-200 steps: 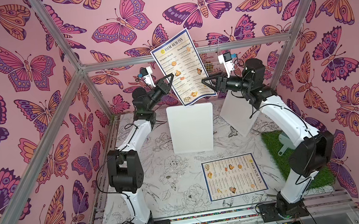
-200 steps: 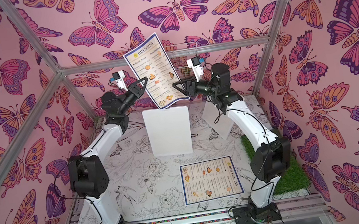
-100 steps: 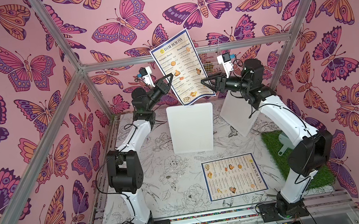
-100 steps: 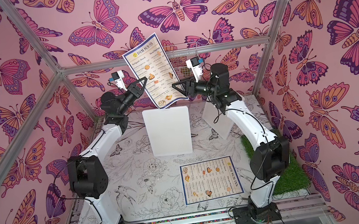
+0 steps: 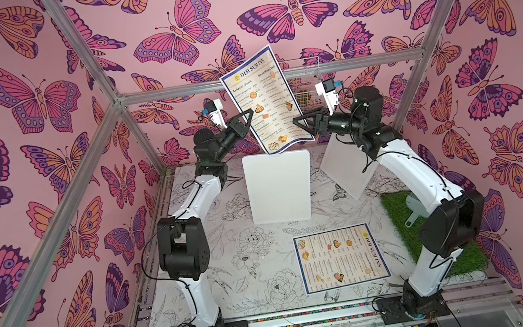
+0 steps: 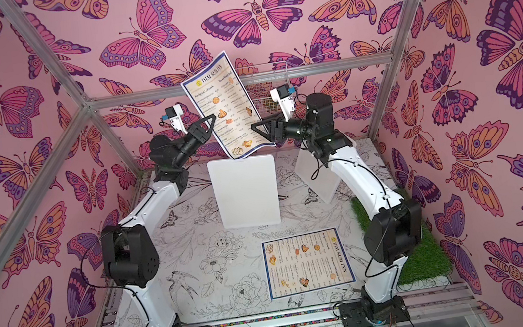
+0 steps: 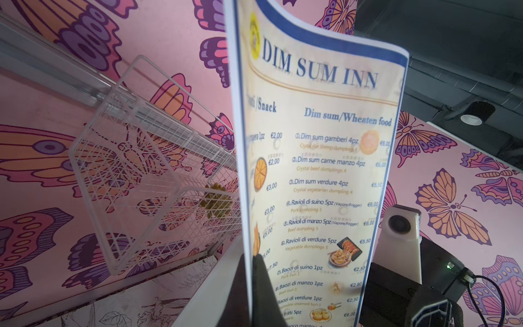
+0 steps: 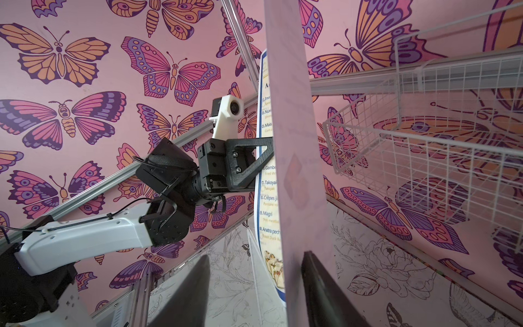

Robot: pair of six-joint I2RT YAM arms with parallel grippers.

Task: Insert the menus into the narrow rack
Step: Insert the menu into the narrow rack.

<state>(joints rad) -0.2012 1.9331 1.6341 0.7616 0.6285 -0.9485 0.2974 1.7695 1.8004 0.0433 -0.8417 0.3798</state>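
Pinching held menu (image 5: 261, 98) by one long edge with left gripper (image 5: 249, 113), sheet upright, top leaning away. Straddling opposite edge with right gripper (image 5: 296, 121), jaws spread. Just beyond fingertips, nearer the right: wire rack (image 5: 310, 77). Far below, flat: second menu (image 5: 341, 257).

The cream, blue-bordered rectangular menu sheet (image 7: 319, 170) is seen as thin, smooth, paper-like material with a slight sheen, and light is let through it. The white wire-mesh rack (image 7: 127, 158) is made of coated metal wire. A smooth, matt plastic finish is shown by the white rounded rectangular board (image 5: 279, 186). The green mat of artificial turf (image 5: 399, 242) is rough and tufted. The silver frame bars (image 5: 173, 92) are formed of dull brushed metal.
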